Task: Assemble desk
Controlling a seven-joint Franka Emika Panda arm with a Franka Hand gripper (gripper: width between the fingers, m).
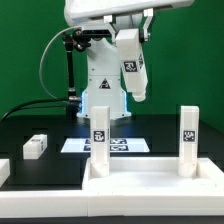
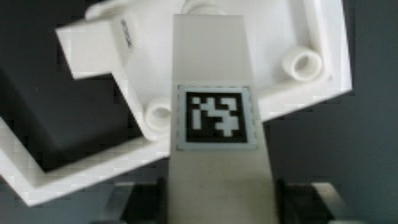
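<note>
The white desk top (image 1: 150, 185) lies at the front with two tagged white legs standing upright on it, one towards the exterior view's left (image 1: 100, 135) and one towards its right (image 1: 187, 135). My gripper (image 1: 129, 42) is shut on a third tagged leg (image 1: 133, 68) and holds it in the air, slightly tilted, above and behind the desk top. In the wrist view the held leg (image 2: 217, 110) runs out from between my fingers (image 2: 146, 198) over a corner of the rimmed desk top (image 2: 107, 55). A round socket (image 2: 302, 68) shows beside the leg.
A loose white leg (image 1: 35, 146) lies on the black table at the exterior view's left, and another white piece (image 1: 3, 170) sits at the far left edge. The marker board (image 1: 75, 146) lies behind the desk top, before the robot base (image 1: 102, 85).
</note>
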